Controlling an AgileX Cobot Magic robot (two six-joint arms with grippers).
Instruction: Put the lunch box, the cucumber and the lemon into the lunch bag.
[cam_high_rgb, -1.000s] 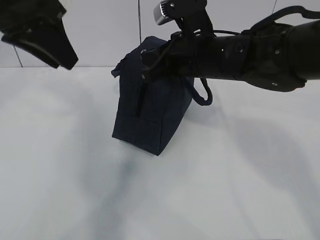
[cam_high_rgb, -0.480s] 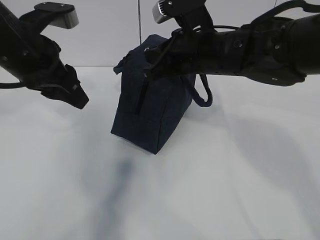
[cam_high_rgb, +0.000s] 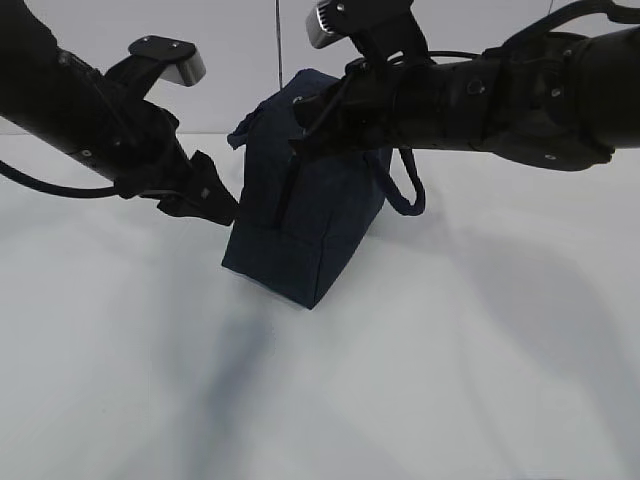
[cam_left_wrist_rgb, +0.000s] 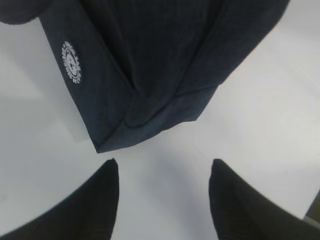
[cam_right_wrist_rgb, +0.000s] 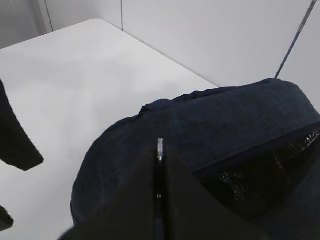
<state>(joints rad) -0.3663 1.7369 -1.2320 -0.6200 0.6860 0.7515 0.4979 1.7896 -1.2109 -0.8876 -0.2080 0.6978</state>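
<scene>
White table (cam_high_rgb: 480, 380) | lunch bag (cam_high_rgb: 305, 215) — left hand (cam_high_rgb: 215, 205) beside, open | right hand (cam_right_wrist_rgb: 159, 170) closed on top

A smooth white bench (cam_high_rgb: 480, 380) carries a single thing. The boxy dark navy fabric lunch bag (cam_high_rgb: 300, 240) stands on it, just beside the left end effector (cam_high_rgb: 215, 205) and beneath the right end effector (cam_high_rgb: 300, 125).

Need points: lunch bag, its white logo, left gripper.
lunch bag (cam_high_rgb: 300, 235): exterior view, on the dark front panel below the zipper.
white logo (cam_left_wrist_rgb: 71, 62): left wrist view, middle of the round print on the bag's side.
left gripper (cam_left_wrist_rgb: 162, 192): left wrist view, midway between the two spread jaws.
</scene>
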